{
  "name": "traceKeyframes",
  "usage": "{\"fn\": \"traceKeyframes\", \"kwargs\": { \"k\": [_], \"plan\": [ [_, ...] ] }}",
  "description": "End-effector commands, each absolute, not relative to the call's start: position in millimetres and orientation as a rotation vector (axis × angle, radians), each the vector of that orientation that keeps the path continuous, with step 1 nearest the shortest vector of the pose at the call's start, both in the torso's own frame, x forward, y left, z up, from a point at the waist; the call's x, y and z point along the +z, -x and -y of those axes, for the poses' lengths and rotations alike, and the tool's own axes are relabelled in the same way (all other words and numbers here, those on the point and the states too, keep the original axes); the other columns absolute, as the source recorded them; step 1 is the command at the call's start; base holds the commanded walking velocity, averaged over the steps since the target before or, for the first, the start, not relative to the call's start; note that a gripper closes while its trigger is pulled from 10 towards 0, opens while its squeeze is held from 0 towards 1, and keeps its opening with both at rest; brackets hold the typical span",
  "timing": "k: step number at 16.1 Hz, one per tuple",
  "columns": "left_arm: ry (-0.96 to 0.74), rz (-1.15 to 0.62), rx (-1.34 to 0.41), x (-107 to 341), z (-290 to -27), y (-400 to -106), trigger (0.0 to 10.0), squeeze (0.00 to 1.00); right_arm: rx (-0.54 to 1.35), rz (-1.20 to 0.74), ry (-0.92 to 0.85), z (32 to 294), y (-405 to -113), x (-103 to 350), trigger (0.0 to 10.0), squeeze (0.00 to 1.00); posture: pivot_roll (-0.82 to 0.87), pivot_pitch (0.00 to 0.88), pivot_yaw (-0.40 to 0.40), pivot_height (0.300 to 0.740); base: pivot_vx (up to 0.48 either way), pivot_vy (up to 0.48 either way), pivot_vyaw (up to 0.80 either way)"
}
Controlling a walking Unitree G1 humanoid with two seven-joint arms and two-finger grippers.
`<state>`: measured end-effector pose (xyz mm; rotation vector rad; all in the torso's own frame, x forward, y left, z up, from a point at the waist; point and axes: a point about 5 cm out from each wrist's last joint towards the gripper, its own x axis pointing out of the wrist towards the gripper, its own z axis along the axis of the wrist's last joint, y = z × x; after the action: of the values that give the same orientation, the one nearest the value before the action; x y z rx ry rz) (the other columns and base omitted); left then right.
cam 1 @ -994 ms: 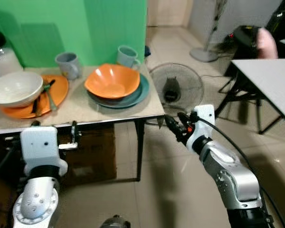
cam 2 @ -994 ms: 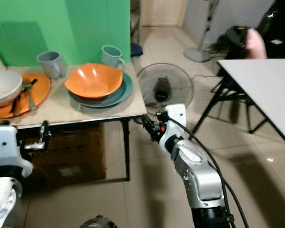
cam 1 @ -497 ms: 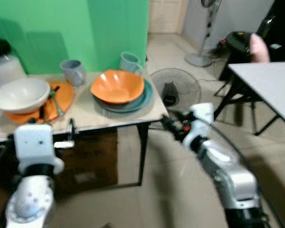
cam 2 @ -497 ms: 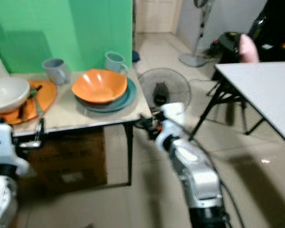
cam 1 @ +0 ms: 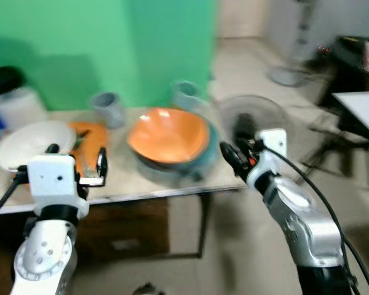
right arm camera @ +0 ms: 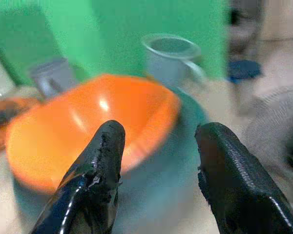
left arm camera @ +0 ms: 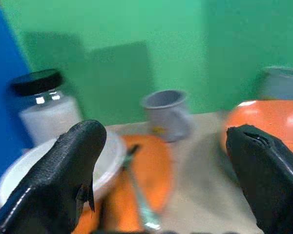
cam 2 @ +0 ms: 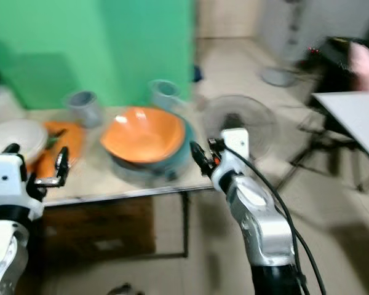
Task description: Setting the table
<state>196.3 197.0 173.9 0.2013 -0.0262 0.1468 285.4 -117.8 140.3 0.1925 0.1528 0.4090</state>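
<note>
Both arms are raised in front of the robot and reach toward the counter (cam 1: 172,187). The right gripper (cam 1: 227,157) is at the counter's right end, just beside the teal plate (cam 1: 203,163), and its jaws are open with nothing between them. In the right wrist view the orange bowl (right arm camera: 93,122) lies ahead of the jaws, sitting on the teal plate, with a grey-blue mug (right arm camera: 173,56) behind it.

The left gripper (left arm camera: 166,175) is at the front edge of the counter on the left side, jaws wide open and empty. Ahead of them are the white bowl (left arm camera: 105,156) on an orange plate (left arm camera: 146,180), a green utensil (left arm camera: 136,190) lying on that plate, and a grey mug (left arm camera: 168,114) further back. The pictures are blurred.
</note>
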Motion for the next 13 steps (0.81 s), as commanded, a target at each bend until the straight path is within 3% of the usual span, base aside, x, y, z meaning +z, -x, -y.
{"fn": "traceKeyframes", "kwargs": {
  "k": [1, 3, 7, 8, 10, 13],
  "plan": [
    [-0.201, 0.018, 0.139, 173, -198, -198, 10.0, 0.00, 0.408, -0.170, -0.216, 116, -287, 141, 10.0, 0.00, 0.01, 0.022, 0.030, 0.740, 0.405, 0.000, 0.00],
    [-0.191, 0.013, 0.101, 173, -197, -200, 10.0, 0.00, 0.410, -0.222, -0.255, 113, -291, 142, 10.0, 0.00, 0.01, 0.022, 0.028, 0.740, 0.375, 0.000, 0.00],
    [-0.207, 0.016, -0.083, 175, -187, -201, 10.0, 0.00, 0.501, -0.262, -0.363, 109, -301, 154, 10.0, 0.00, 0.01, 0.021, 0.017, 0.740, 0.000, 0.000, 0.00],
    [-0.202, 0.003, -0.182, 174, -182, -201, 10.0, 0.00, 0.513, -0.297, -0.410, 109, -307, 157, 10.0, 1.00, 0.00, 0.017, 0.013, 0.740, 0.000, 0.000, 0.00],
    [-0.194, -0.024, -0.371, 174, -172, -203, 10.0, 0.00, 0.540, -0.418, -0.466, 107, -320, 159, 10.0, 1.00, -0.01, 0.010, 0.006, 0.740, 0.000, 0.000, 0.00],
    [-0.202, -0.038, -0.505, 176, -167, -206, 10.0, 0.00, 0.562, -0.501, -0.397, 103, -329, 155, 10.0, 1.00, -0.01, 0.006, 0.002, 0.740, 0.000, 0.000, 0.00]
  ]
}}
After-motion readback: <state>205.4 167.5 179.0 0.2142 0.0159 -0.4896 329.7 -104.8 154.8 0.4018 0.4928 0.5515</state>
